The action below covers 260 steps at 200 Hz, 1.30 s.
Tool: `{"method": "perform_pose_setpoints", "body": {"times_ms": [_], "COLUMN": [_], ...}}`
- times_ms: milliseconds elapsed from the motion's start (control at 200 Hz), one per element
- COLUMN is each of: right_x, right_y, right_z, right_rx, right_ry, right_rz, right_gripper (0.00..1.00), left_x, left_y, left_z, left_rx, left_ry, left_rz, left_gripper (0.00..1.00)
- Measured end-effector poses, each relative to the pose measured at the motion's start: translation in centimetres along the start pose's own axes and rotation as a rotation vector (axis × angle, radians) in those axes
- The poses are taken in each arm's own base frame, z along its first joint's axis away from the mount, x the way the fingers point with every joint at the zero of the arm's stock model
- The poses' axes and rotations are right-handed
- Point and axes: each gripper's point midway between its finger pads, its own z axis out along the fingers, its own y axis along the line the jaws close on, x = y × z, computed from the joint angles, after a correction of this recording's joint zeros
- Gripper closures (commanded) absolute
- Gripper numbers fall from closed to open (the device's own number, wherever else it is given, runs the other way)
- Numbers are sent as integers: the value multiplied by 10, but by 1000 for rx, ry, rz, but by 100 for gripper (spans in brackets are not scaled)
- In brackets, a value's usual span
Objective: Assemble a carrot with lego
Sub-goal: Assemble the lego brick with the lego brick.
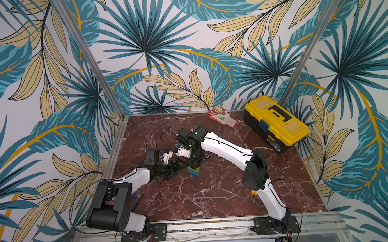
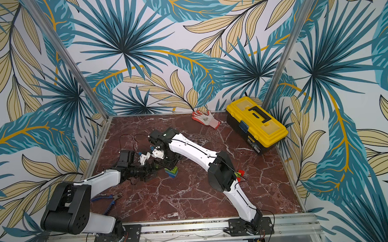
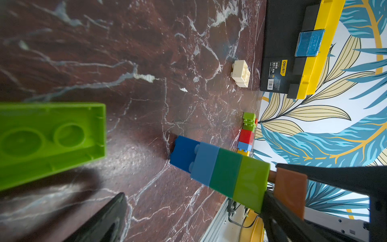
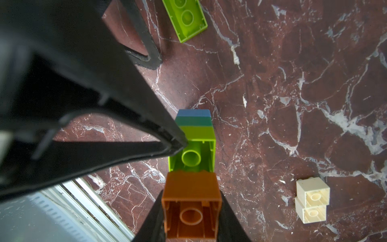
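Operator: Where is the lego [image 1: 194,171] now, and what is on the right side?

Observer: Your right end effector [image 4: 191,222] is closed narrow on an orange brick [image 4: 191,188], with the hollow side of the brick toward the wrist camera. You hold this brick at the upper end of the stack [image 3: 226,174], against the lime brick [image 4: 196,134]. Whether it is fully seated, I cannot tell. The stack stands on the surface [image 1: 215,193], near its middle: dark blue at the bottom, then light blue, dark green and lime.

Operator: And the left side?

Observer: Your left end effector [image 1: 175,169] is low over the surface, just beside the stack, and its jaws are wide apart. A lime oblong brick [image 4: 185,18] lies hollow side up next to one finger [image 4: 144,42]. Whether they touch, I cannot tell.

Operator: What else lies around?

Observer: Two cream bricks [image 4: 312,197], joined with an offset, lie apart from the stack. A row of loose bricks [image 3: 247,136], lime, red, blue and yellow, lies near the edge of the surface by your right arm. A yellow toolbox [image 1: 276,124] and a glove [image 1: 222,116] are at the far side. The pliers [image 2: 110,200] lie beside your left arm.
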Motion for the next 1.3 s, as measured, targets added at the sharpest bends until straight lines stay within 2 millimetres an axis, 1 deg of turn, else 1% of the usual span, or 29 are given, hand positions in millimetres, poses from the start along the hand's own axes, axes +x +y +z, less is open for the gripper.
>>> {"method": "perform_pose_setpoints", "body": {"times_ms": [115,446,866,1036,1076,1302], "right_x": [0,1,1,0,0,-1], "right_y": [2,-1,-2,-1,-1,0], "right_z": [1,4,6,8,12,14], "right_rx": [6,32,37,34,35,36], "right_ry": [3,7,-14,-27,-26,-31], "right_rz": [-12,-12,61,69,70,71], "right_gripper": [67,67,69,70,70,70], "left_x": [0,0,0,0,0,0], "left_y": [0,0,0,0,0,0], "left_z": [0,0,0,1,1,1], "left_rx": [-1,0,0,4,3,3], "left_ry": [0,1,1,3,2,3], "left_rz": [0,2,1,2,2,1], "left_gripper": [0,0,0,0,0,0]}}
